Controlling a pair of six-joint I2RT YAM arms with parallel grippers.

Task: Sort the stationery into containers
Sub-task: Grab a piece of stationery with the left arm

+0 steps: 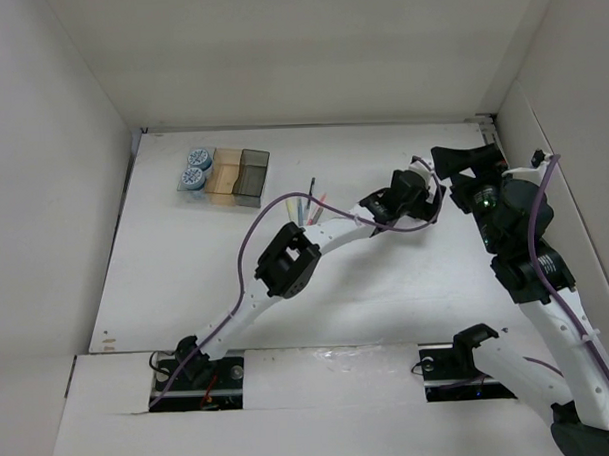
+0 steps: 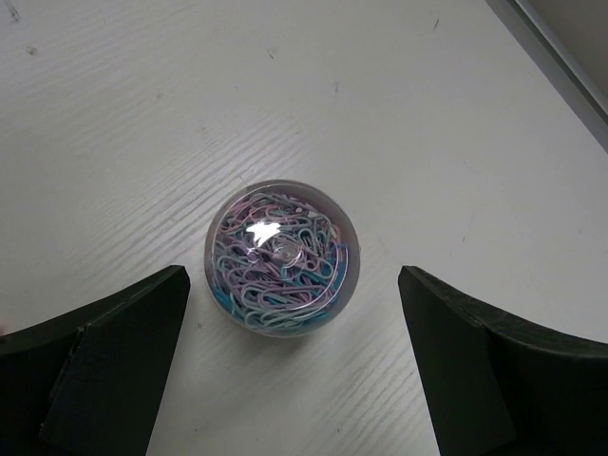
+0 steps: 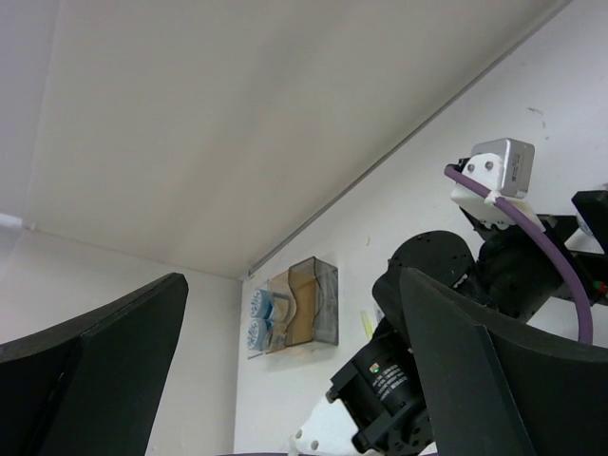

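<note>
Left wrist: left gripper [image 2: 291,274] spread wide, straddling paperclip tub [image 2: 282,256], not touching; right gripper [image 3: 293,277] wide, empty.

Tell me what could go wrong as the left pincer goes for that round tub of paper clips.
1. The paper clip tub is round and glossy, so it could slip out sideways as the open left pincer closes on it.
2. The pens lie between the tub and the trays; a low carry might scatter them.
3. The right arm hangs close by, so the two arms could clash.
</note>
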